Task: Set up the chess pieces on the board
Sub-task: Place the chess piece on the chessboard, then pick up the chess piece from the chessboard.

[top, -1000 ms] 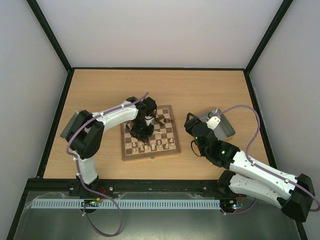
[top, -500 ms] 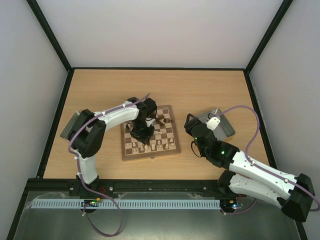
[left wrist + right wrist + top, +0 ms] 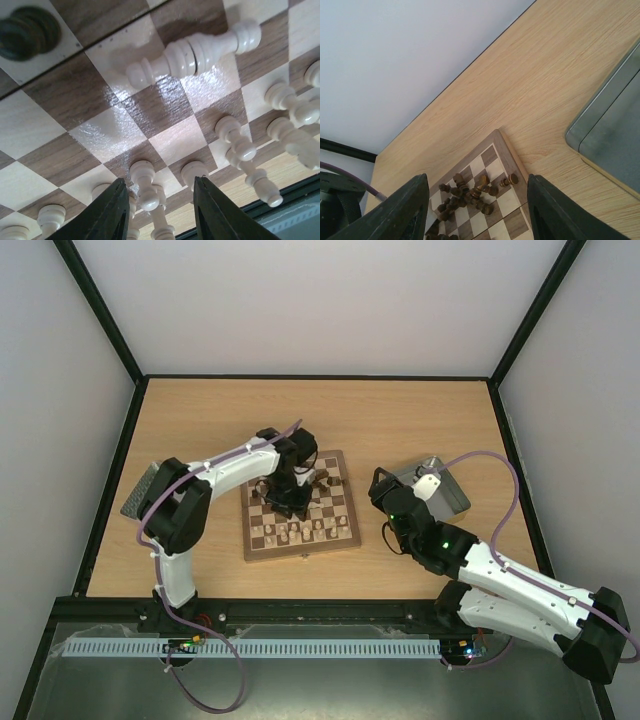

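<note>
The board (image 3: 300,551) lies in the middle of the table. Cream chess pieces (image 3: 300,531) stand in rows along its near side, and dark ones (image 3: 470,195) lie heaped at its far right corner. My left gripper (image 3: 289,495) hangs low over the board, open. A cream pawn (image 3: 144,187) stands upright between its fingers, close to the left finger (image 3: 112,210). Two cream pieces lie on their sides on the squares ahead. My right gripper (image 3: 380,485) is open and holds nothing, raised above the table right of the board.
A grey metal tray (image 3: 443,490) sits right of the board, beside my right gripper. Another grey tray (image 3: 140,490) lies at the table's left edge, partly under my left arm. A dark piece (image 3: 27,32) stands alone near the board's fold line.
My left gripper was shut and has opened, letting go of the cream pawn, and it has shifted slightly toward the far side. The right arm has not moved.
</note>
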`<state>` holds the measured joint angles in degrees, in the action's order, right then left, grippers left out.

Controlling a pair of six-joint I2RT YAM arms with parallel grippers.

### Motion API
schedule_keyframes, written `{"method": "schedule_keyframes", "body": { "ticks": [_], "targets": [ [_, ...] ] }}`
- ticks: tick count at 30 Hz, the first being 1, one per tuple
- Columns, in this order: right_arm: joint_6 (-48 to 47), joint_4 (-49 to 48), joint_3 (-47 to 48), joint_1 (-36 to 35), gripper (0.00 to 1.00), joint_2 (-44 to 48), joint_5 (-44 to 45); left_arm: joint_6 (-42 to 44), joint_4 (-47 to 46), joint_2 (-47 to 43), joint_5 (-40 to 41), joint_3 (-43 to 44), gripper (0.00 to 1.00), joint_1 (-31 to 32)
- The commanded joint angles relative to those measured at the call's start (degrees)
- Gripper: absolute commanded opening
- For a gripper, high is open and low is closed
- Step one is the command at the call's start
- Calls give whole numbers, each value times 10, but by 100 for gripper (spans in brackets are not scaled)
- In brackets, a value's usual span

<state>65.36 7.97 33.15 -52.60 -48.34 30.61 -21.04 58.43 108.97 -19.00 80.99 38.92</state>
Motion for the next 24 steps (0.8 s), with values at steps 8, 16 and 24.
{"method": "schedule_keyframes", "body": {
  "ticks": [8, 16, 24],
  "targets": [
    [-80, -9, 26, 1, 57, -33, -49, -49, -82, -93, 96, -9, 42, -16],
    [-257, 10, 127, 3, 54, -191, -207, -115, -286, -257, 171, -167, 43, -22],
    [-475, 66, 207, 13, 41, -327, -321, -147, -399, -388, 168, -301, 45, -65]
  ]
}}
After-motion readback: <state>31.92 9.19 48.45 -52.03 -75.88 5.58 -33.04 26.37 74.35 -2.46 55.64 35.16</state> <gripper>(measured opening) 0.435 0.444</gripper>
